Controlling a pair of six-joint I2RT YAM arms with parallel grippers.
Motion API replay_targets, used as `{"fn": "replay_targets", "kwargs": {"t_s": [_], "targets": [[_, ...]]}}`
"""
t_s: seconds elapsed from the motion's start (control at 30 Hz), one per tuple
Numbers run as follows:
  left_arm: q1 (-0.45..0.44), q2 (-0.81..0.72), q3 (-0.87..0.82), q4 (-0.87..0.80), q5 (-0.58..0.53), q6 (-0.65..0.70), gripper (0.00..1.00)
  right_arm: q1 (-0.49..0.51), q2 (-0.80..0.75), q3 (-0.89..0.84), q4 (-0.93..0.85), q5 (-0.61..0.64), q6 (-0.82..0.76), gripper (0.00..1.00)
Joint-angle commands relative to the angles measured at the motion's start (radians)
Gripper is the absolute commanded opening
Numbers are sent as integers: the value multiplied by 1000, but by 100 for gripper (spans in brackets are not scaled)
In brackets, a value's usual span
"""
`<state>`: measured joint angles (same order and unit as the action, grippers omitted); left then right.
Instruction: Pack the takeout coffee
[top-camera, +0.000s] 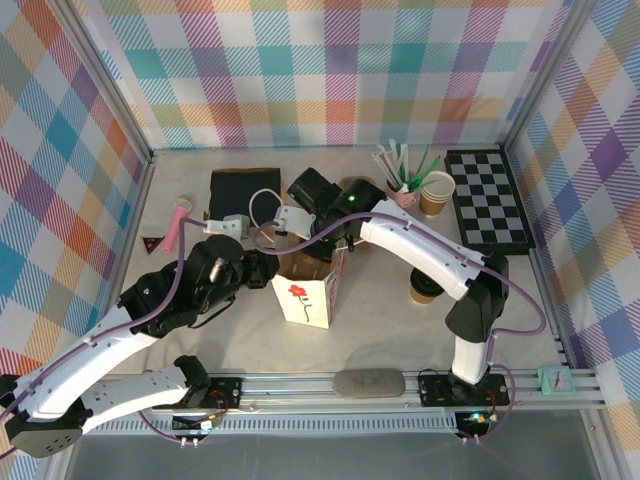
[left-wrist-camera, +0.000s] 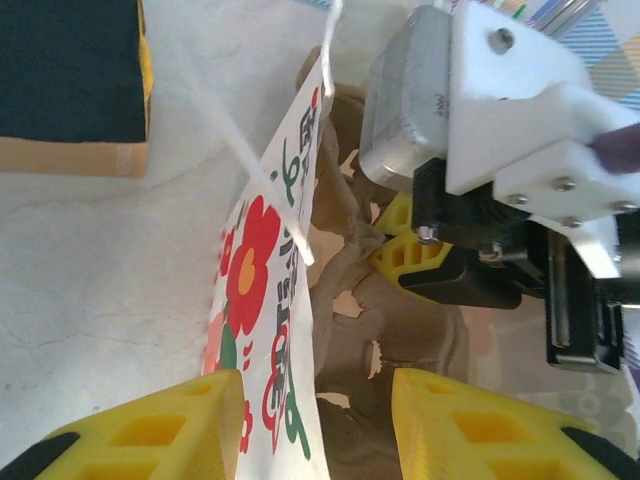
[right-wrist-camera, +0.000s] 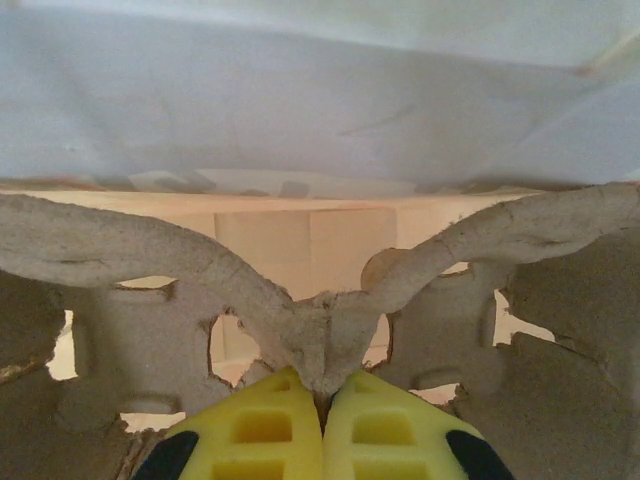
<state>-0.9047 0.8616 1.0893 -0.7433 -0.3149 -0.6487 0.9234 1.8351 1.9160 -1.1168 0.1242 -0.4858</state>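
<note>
Plaid-walled counter (top-camera: 390, 330) holds the takeout coffee (top-camera: 424, 295) at 3 o'clock of the paper bag (top-camera: 305, 300), a light, crushable cup best gripped softly below its lid (top-camera: 422, 285), I think; left gripper (left-wrist-camera: 318, 420) is spread over the bag wall, right gripper (right-wrist-camera: 322, 390) pinches the pulp tray (right-wrist-camera: 150, 260).

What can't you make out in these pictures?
- Black-lidded brown paper cup: top view, right arm covers part.
- White flowered paper bag: top view, the arm hides its inside.
- Grey pulp cup carrier: right wrist view, frame edges cut it off.
</note>
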Motion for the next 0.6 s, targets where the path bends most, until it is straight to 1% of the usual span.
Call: {"fn": "replay_targets", "kwargs": {"t_s": [0.0, 0.27, 0.57], "targets": [[9, -14, -5, 38, 7, 34, 44, 6, 16, 58, -64, 5, 12, 6], [12, -35, 1, -14, -65, 44, 48, 8, 24, 74, -128, 13, 8, 7], [46, -25, -10, 5, -41, 50, 48, 14, 68, 70, -144, -8, 15, 6]]}}
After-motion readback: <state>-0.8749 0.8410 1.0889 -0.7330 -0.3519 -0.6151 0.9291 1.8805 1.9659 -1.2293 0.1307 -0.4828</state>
